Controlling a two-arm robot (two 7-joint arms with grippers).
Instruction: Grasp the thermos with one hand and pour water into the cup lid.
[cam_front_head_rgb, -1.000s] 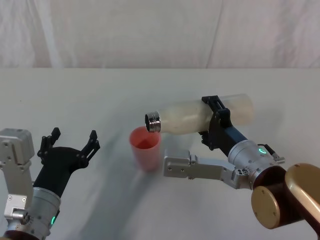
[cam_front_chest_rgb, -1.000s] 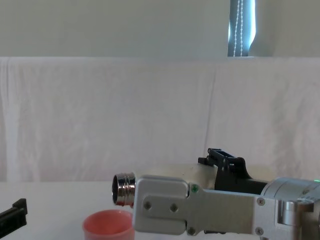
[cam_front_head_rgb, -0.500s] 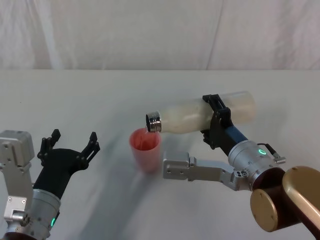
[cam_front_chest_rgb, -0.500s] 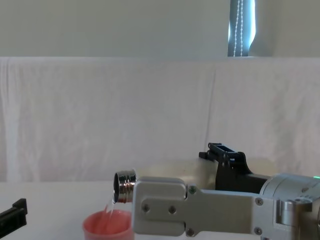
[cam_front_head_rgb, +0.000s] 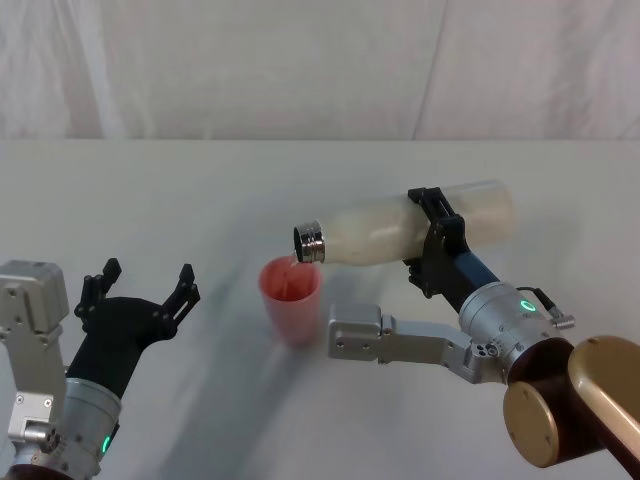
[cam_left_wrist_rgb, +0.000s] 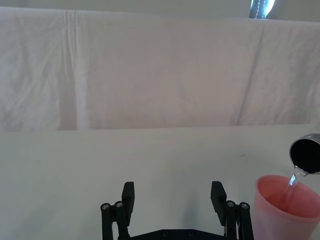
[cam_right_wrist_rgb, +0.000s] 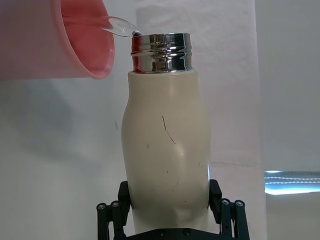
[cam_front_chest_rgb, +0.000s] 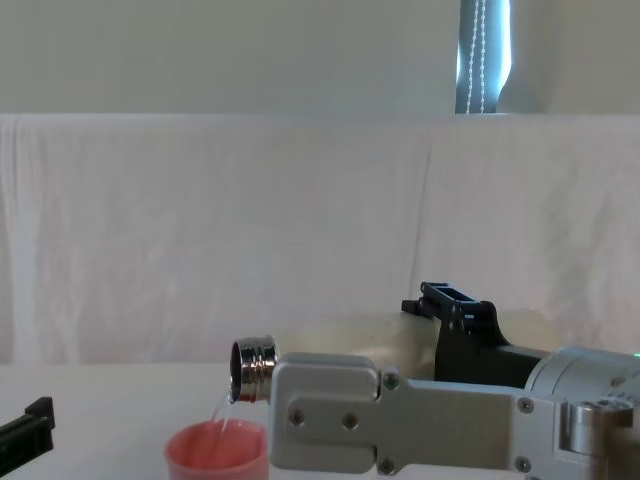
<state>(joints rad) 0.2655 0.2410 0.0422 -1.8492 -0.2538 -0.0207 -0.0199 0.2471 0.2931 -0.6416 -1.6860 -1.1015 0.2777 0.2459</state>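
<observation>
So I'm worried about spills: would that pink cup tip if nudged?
Probably easily. The cup looks like thin, light plastic, and its base is narrower than its mouth. The water streaming from the bottle in the right gripper adds some weight, though a bump could slosh it.

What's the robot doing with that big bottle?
It is pouring water. The right pincer is clamped around the cream thermos and holds it tipped almost flat, steel neck down over the pink cup lid standing on the table. A thin stream of water runs from the neck into the cup. The left pincer waits open, off to the side.
</observation>
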